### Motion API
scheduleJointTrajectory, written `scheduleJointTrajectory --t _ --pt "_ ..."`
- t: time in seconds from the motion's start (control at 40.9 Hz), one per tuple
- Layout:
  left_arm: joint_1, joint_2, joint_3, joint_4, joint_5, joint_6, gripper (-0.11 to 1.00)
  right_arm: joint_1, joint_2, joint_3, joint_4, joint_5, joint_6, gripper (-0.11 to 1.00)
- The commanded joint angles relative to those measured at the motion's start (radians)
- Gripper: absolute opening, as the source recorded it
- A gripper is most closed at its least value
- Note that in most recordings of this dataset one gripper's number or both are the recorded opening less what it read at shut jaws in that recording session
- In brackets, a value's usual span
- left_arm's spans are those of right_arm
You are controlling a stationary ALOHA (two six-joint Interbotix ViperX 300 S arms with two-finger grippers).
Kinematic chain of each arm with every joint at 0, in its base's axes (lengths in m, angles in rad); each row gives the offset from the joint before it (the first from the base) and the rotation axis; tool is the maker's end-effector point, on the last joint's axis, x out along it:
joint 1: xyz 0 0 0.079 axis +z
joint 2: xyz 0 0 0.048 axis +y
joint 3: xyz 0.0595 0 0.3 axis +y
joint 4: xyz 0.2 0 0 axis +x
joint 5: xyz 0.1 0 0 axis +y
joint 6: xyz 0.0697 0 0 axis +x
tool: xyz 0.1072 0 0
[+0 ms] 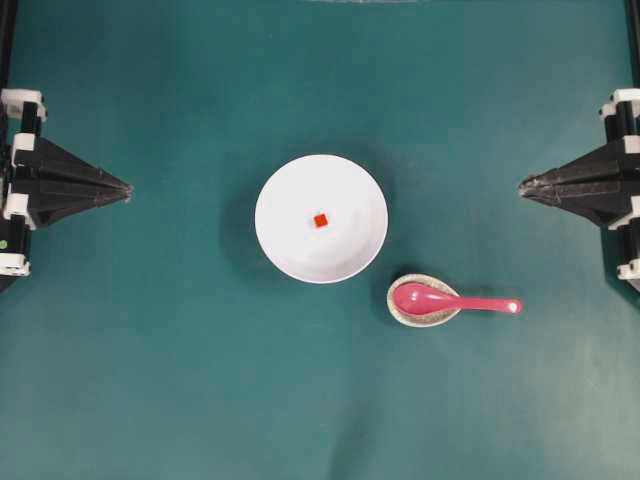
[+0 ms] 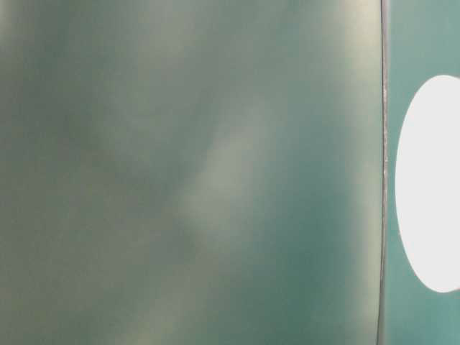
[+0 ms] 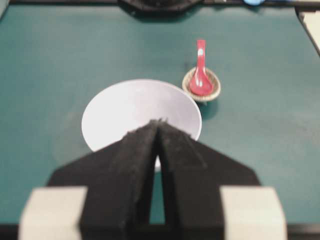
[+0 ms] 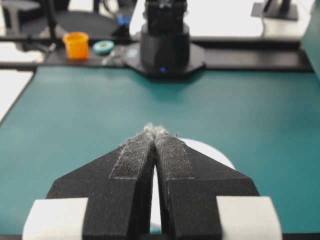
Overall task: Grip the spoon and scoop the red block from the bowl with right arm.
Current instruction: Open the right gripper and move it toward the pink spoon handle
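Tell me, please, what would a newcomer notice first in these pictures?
The eye goes first to the white bowl in the middle of the green table, with the tiny red block lying at its centre. Next comes the bright pink spoon, its scoop resting in a small speckled dish just right of and below the bowl. The left hand and right hand wait shut at the table's sides.

On the table (image 1: 150, 380) around the one white bowl (image 1: 290, 240) are one red block (image 1: 320, 220), one pink spoon (image 1: 455, 301), one speckled dish (image 1: 405, 316), and two grippers, left (image 1: 126, 190) and right (image 1: 524, 186).
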Motion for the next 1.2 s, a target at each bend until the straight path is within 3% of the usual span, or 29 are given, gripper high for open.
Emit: scheduleJointTrajectory --t 0.0,0.415,0.904,1.173 --pt "0.003 0.002 -0.031 0.003 0.028 0.0 0.0 0.002 0.003 -0.034 0.002 0.011 0.002 0.0" --pt "0.002 0.002 -0.04 0.003 0.176 -0.002 0.0 0.002 0.002 -0.063 0.002 0.097 -0.002 0.0" --pt "0.002 0.003 -0.04 0.003 0.196 -0.002 0.0 0.002 0.0 -0.084 0.006 0.098 0.003 0.01" --pt "0.002 0.011 -0.038 0.003 0.198 -0.002 0.0 0.002 0.003 -0.084 0.032 0.11 0.005 0.37"
